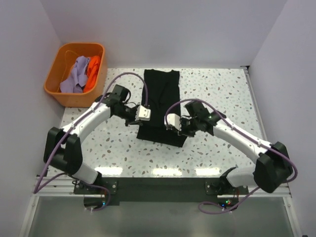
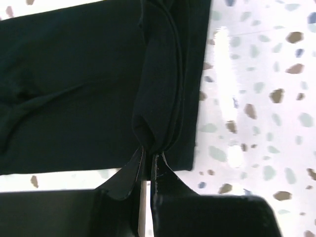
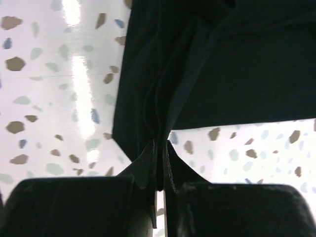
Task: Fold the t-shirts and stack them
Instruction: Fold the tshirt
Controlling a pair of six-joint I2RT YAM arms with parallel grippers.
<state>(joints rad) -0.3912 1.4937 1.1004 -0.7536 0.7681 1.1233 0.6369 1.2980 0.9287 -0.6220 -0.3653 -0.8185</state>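
A black t-shirt (image 1: pixel 160 98) lies folded into a long strip on the speckled table (image 1: pixel 222 94), running from the back edge toward me. My left gripper (image 1: pixel 137 120) is shut on its near left edge; the pinched cloth (image 2: pixel 158 123) bunches between the fingers. My right gripper (image 1: pixel 180 127) is shut on the near right corner, and the cloth (image 3: pixel 163 98) gathers into its jaws. A lavender t-shirt (image 1: pixel 73 76) and an orange t-shirt (image 1: pixel 94 69) lie crumpled in the tub.
An orange plastic tub (image 1: pixel 52 89) stands at the back left, off the table's corner. White walls close in the back and both sides. The table's metal front rail (image 1: pixel 158 173) runs by the arm bases.
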